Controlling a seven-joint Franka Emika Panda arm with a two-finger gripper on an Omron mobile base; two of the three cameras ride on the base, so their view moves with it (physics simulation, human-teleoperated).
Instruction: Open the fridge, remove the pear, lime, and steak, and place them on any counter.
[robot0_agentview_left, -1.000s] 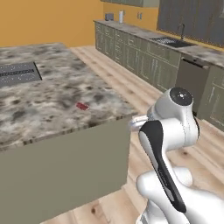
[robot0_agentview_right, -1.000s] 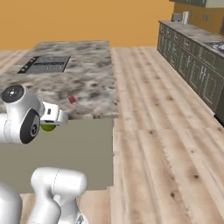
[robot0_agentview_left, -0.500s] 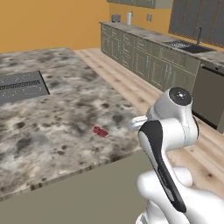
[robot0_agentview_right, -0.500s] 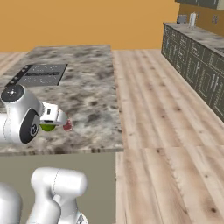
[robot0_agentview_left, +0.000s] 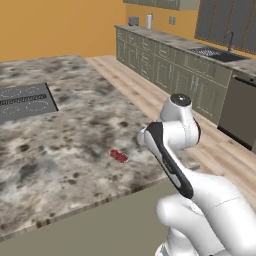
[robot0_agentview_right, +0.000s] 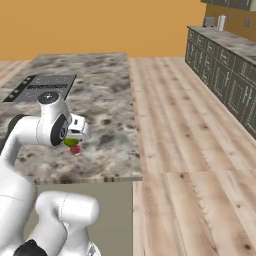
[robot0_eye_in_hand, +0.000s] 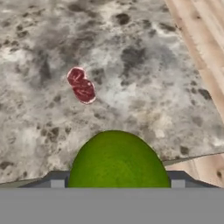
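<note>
My gripper (robot0_agentview_right: 75, 140) hangs over the near edge of the counter (robot0_agentview_right: 107, 95), shut on a round green fruit (robot0_eye_in_hand: 117, 159). Whether that fruit is the lime or the pear I cannot tell. Both dark fingertips (robot0_eye_in_hand: 57, 180) press its sides in the hand view. The steak (robot0_eye_in_hand: 81, 85), a small red slab, lies flat on the stone top a little beyond the fruit, and appears as the steak (robot0_agentview_left: 119, 155) and the steak (robot0_agentview_right: 76, 150) in the base views. The fridge is out of view.
A black cooktop (robot0_agentview_left: 22, 100) is set into the island's far left. The island's right edge (robot0_eye_in_hand: 192, 65) drops to a wooden floor (robot0_agentview_right: 190, 150). A long wall counter with a sink (robot0_agentview_left: 215, 54) and olive cabinets runs along the far right.
The whole scene has shifted: the base has driven closer to the island, so the steak and the counter edge now lie nearer. The gripper still holds the green fruit.
</note>
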